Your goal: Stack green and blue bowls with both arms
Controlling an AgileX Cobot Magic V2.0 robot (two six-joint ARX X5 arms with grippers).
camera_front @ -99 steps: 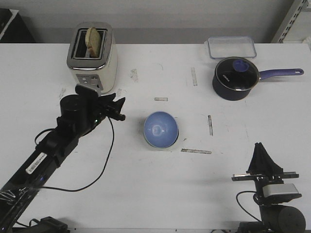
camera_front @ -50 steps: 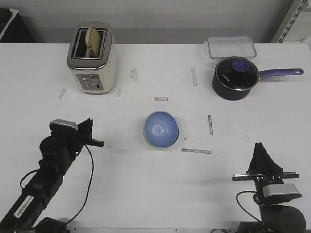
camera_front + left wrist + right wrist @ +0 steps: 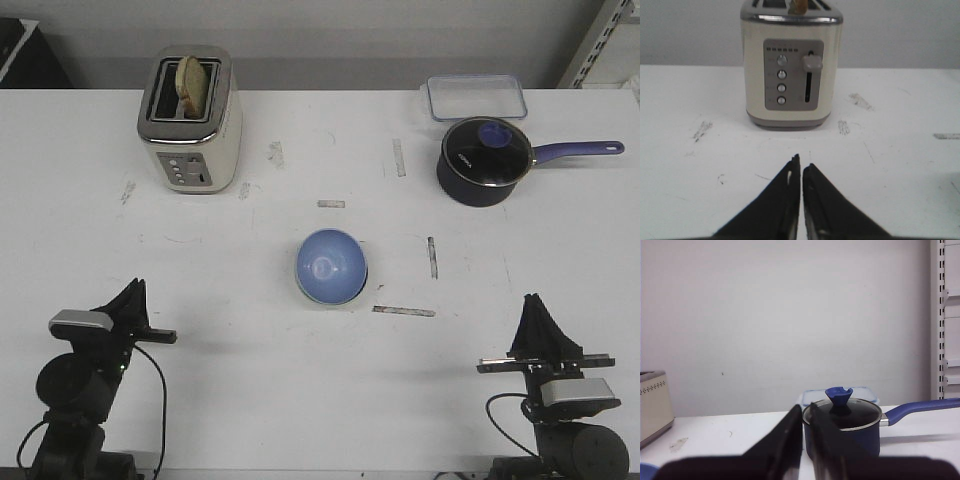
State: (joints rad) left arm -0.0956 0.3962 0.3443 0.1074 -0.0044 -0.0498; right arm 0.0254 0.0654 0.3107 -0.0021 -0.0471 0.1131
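The blue bowl [image 3: 331,264] sits upright in the middle of the table. A thin pale green edge [image 3: 303,292] shows under its lower left rim, so it appears to rest inside the green bowl, which is otherwise hidden. My left gripper [image 3: 136,288] is shut and empty, low at the near left, well apart from the bowls; in the left wrist view it [image 3: 801,163] points at the toaster. My right gripper [image 3: 535,301] is shut and empty at the near right; in the right wrist view it [image 3: 806,409] points toward the saucepan. A sliver of the blue bowl [image 3: 645,471] shows there.
A cream toaster [image 3: 190,118] with a slice of bread stands at the far left. A dark blue lidded saucepan [image 3: 485,160] with its handle pointing right stands at the far right, a clear lidded container [image 3: 477,97] behind it. Tape marks lie around the bowls.
My left arm has drawn back from beside the toaster to the near left edge of the table. The bowls and the right arm have not moved.
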